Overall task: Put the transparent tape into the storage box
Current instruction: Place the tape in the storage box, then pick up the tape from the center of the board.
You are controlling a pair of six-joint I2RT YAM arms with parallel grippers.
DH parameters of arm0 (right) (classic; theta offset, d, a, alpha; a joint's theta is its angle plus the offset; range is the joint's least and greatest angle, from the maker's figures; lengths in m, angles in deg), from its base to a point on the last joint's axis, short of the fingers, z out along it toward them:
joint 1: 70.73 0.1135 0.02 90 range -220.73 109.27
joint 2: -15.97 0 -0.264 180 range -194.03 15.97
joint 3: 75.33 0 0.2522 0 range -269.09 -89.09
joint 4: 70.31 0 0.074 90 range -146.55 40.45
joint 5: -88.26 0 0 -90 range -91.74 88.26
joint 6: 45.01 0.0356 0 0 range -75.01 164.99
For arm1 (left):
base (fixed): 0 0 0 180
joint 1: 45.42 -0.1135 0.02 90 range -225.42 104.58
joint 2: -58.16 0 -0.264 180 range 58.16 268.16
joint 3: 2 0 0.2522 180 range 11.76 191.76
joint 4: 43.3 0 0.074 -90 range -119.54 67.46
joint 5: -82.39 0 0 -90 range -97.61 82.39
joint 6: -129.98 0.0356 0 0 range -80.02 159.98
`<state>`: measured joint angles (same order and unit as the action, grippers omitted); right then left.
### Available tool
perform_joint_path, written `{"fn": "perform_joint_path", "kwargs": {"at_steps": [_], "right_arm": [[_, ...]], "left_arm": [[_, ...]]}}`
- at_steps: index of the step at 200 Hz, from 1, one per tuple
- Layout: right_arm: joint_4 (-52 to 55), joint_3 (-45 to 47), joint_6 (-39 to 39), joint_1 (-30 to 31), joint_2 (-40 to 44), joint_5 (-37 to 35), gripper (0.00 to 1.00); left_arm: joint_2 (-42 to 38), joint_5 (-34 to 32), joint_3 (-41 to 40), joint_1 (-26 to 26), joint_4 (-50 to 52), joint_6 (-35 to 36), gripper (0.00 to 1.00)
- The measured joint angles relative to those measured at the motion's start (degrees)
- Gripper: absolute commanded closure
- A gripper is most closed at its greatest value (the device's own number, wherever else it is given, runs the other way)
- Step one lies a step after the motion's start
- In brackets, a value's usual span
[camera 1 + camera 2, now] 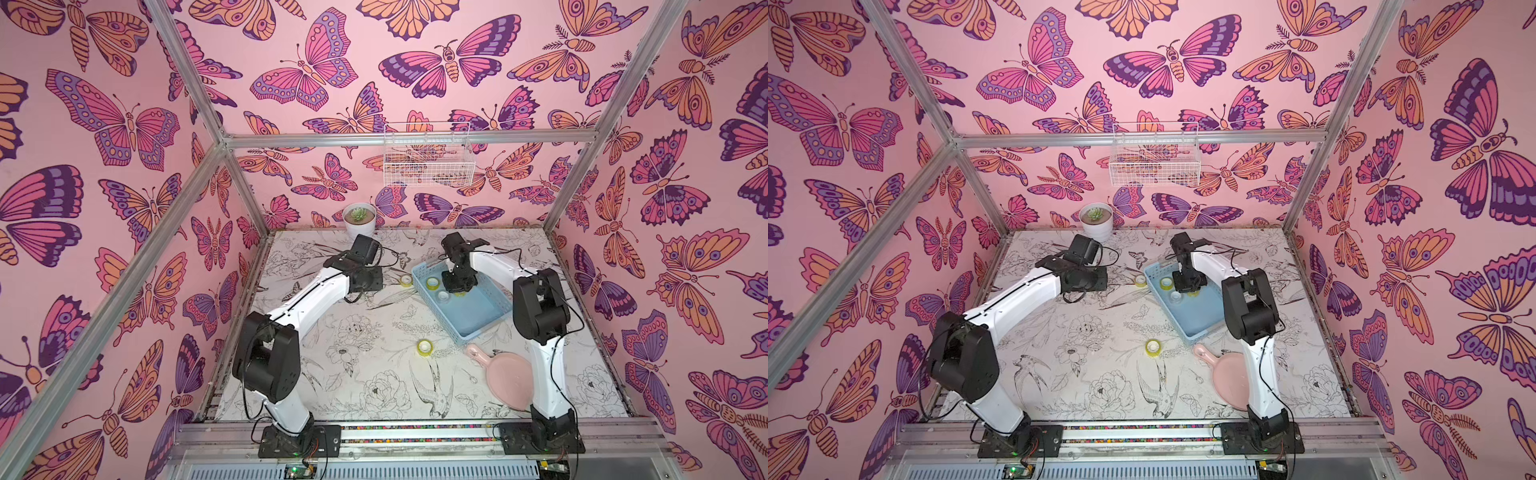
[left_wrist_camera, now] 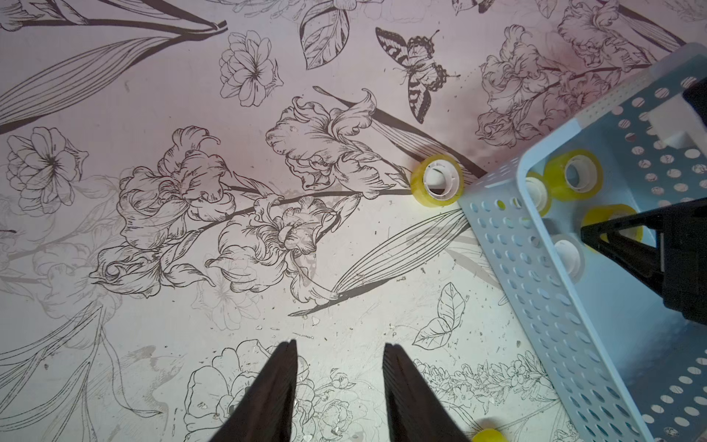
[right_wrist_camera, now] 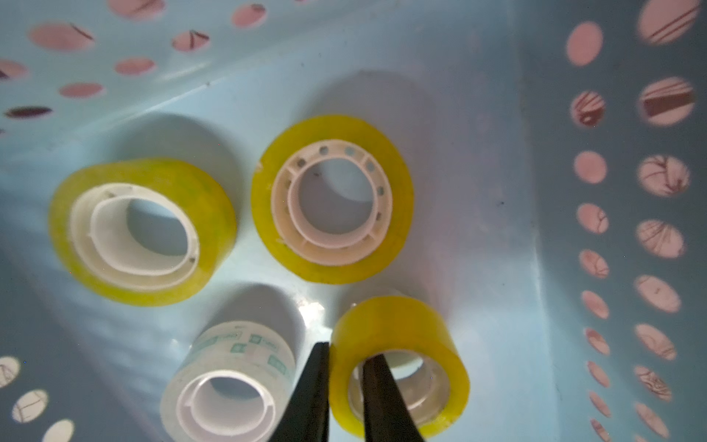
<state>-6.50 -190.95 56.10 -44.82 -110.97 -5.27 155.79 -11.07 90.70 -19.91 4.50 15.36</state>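
Pink butterfly-print walls enclose a table (image 1: pixel 316 374) covered in black line drawings of flowers and birds. The light blue storage box (image 1: pixel 478 313) sits at an angle on the right half of the table, and the right gripper (image 3: pixel 348 352) reaches down into it. In the right wrist view, one finger stands inside the core of a yellow tape roll (image 3: pixel 401 329) and the other lies against its outer face. Whether the fingers press on the roll wall cannot be determined. The lower edge of this roll is cut off by the frame. Three more rolls lie on the box floor: a clear tape roll (image 3: pixel 237 356) with green print, a flat yellow roll (image 3: pixel 65 229) and a second flat yellow roll (image 3: pixel 402 199). In both top views the gripper body hides most of the straddled roll, and the fingertips cannot be seen. The left gripper (image 2: pixel 339 344) hangs over bare table to the left of the box, jaws apart with nothing between them. In the top views its fingers are hidden beneath the wrist. Outside the box, a corner tape roll (image 2: pixel 437 180) lies just beside the box's far left corner. A lone tape roll (image 1: pixel 424 346) lies on open table near the box's near corner. The right arm covers part of a pink dish (image 1: pixel 509 378).
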Motion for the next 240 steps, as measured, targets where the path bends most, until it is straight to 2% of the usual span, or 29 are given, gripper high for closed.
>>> {"fn": "perform_joint_path", "kwargs": {"at_steps": [71, 121, 159, 189, 240], "right_arm": [[0.1, 0.0, 0.7, 0.0, 0.6, 0.2, 0.71], [1.5, -0.7, 0.9, 0.0, 6.4, 0.1, 0.69], [3.0, -3.5, 0.9, 1.0, 15.1, -0.1, 0.69], [3.5, -3.6, 1.1, 4.0, 22.9, -0.1, 0.69], [4.0, -2.6, 1.9, 7.6, 28.6, -0.1, 0.69]], "left_arm": [[0.5, 0.7, 0.0, 0.1, -0.3, 0.1, 0.57], [2.4, 2.5, 0.3, 0.4, -2.7, 0.1, 0.57], [9.4, 5.7, 4.2, 1.0, -5.8, -0.6, 0.57], [16.0, 7.8, 8.6, 1.4, -7.6, -1.6, 0.57], [24.3, 8.4, 16.3, 1.6, -9.0, -1.8, 0.57]]}}
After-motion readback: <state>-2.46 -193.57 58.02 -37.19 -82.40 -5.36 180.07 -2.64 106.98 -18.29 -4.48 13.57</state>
